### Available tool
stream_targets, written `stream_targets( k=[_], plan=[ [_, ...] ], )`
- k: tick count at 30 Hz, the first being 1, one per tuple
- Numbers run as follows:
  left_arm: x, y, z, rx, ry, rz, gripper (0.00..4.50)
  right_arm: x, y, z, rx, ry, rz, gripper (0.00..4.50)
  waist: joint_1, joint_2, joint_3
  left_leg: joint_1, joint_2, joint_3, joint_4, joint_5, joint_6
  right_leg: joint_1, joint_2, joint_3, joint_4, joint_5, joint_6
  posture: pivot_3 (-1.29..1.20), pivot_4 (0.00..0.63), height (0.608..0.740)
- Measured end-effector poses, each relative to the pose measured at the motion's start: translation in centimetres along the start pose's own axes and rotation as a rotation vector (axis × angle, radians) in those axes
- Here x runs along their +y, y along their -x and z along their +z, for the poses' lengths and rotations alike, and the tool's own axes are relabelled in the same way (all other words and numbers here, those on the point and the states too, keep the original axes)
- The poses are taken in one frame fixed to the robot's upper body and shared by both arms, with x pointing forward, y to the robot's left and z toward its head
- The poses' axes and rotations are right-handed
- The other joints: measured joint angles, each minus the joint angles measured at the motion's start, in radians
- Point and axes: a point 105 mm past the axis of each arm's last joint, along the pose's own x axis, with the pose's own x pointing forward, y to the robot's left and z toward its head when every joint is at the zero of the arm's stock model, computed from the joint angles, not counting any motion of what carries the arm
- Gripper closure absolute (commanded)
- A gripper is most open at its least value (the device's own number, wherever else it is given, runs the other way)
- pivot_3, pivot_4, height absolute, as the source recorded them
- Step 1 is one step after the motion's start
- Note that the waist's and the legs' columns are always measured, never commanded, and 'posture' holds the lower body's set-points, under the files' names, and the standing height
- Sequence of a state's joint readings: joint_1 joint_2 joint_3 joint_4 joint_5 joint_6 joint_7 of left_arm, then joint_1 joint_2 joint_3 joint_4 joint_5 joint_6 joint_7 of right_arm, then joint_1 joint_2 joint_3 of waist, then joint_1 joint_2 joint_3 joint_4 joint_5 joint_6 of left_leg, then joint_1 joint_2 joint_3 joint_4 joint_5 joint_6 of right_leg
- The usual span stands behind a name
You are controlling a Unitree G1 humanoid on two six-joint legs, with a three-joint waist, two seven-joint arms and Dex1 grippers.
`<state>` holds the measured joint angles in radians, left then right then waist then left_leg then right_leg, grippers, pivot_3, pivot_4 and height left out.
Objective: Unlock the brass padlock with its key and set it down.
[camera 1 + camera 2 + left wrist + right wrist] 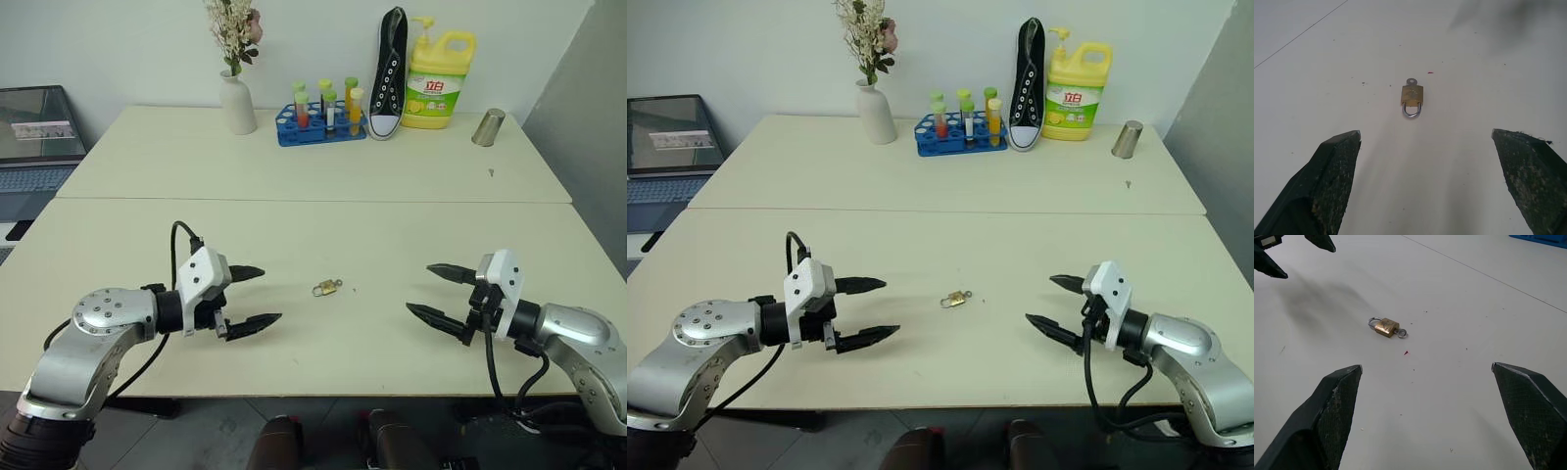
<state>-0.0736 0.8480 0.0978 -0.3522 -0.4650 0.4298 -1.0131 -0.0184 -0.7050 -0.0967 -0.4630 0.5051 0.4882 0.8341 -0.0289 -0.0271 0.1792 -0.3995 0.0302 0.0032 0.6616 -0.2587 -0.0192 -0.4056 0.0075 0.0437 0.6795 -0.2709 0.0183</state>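
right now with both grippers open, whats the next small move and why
Probably ease the left gripper forward and down to the brass padlock to pin its body. It lies flat on the table between both open grippers, untouched, its shackle toward the left one and the key in the far end, facing the right gripper.

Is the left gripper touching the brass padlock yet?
Apart. In the left wrist view the brass padlock lies on the table well beyond the open left gripper, bare tabletop between them.

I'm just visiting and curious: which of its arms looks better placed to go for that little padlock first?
Probably the left. The brass padlock lies flat between both open grippers, nearer the left gripper than the right gripper.
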Motion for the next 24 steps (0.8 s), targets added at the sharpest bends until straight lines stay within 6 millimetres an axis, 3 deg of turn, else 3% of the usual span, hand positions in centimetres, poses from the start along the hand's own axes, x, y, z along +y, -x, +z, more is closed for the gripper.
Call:
stream_targets(
  k=[14, 24],
  plan=[
    [-0.1, 0.1, -0.4, 0.016, 0.000, 0.019, 0.00, 0.9, -0.4, -0.8, 0.030, 0.008, 0.063, 0.05, 0.000, 0.000, 0.000, 0.000, 0.000, 0.000, 0.000, 0.000, 0.000, 0.000, 0.000, 0.000, 0.000, 0.000, 0.000, 0.00, 0.150, 0.740],
    [1.1, -0.6, 0.0, -0.019, -0.008, 0.046, 0.00, 1.6, -0.6, 0.1, 0.020, -0.003, 0.093, 0.05, 0.000, 0.000, 0.000, 0.000, 0.000, 0.000, 0.000, 0.000, 0.000, 0.000, 0.000, 0.000, 0.000, 0.000, 0.000, 0.00, 0.150, 0.740]
  ],
)
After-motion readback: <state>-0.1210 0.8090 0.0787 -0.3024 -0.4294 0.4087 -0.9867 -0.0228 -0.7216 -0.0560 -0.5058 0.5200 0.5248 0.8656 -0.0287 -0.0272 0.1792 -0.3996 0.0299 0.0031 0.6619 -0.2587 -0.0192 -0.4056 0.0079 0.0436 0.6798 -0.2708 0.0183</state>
